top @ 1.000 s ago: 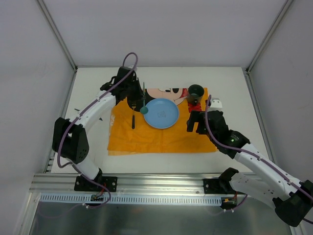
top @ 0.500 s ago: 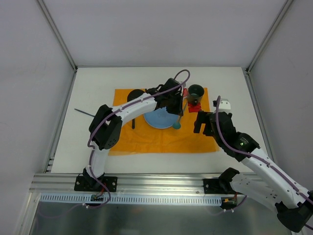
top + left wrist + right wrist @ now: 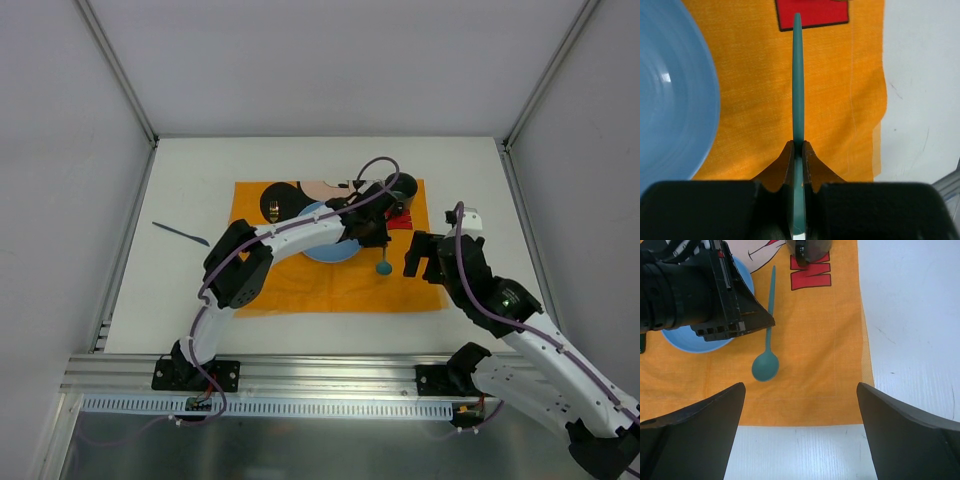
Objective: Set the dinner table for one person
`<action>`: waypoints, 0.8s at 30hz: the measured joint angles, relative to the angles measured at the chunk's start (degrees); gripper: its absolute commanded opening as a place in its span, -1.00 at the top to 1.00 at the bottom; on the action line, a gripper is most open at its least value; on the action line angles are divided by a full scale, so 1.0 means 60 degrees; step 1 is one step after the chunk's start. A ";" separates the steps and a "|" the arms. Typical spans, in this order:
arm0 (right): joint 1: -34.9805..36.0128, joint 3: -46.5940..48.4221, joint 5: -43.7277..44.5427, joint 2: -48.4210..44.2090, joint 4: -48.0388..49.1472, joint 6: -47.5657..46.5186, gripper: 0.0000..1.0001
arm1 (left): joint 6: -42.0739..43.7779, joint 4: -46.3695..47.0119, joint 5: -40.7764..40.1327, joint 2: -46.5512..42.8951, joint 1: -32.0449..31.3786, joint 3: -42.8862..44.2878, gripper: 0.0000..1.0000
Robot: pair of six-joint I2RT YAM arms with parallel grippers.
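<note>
White shells, chunky black joints on left arm and right arm. Purple cable looping along each (bit messy tbh). Black base plates, green light on right wrist. Black wedge fingers on right gripper.

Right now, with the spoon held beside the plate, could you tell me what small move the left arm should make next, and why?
Probably lower the spoon onto the orange placemat and open the left gripper. Its jaws are shut on the handle, and the spoon hangs over bare cloth right of the blue plate.
</note>
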 measured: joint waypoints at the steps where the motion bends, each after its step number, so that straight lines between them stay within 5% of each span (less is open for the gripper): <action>1: -0.0004 0.0000 0.0015 -0.0069 -0.0036 0.0000 -0.99 | -0.0259 0.0000 -0.0164 0.0076 -0.0004 0.0000 1.00; 24: -0.0004 0.0000 0.0175 -0.0474 -0.0481 0.0000 -0.99 | -0.1450 0.0178 -0.0849 0.1395 -0.0058 0.0601 1.00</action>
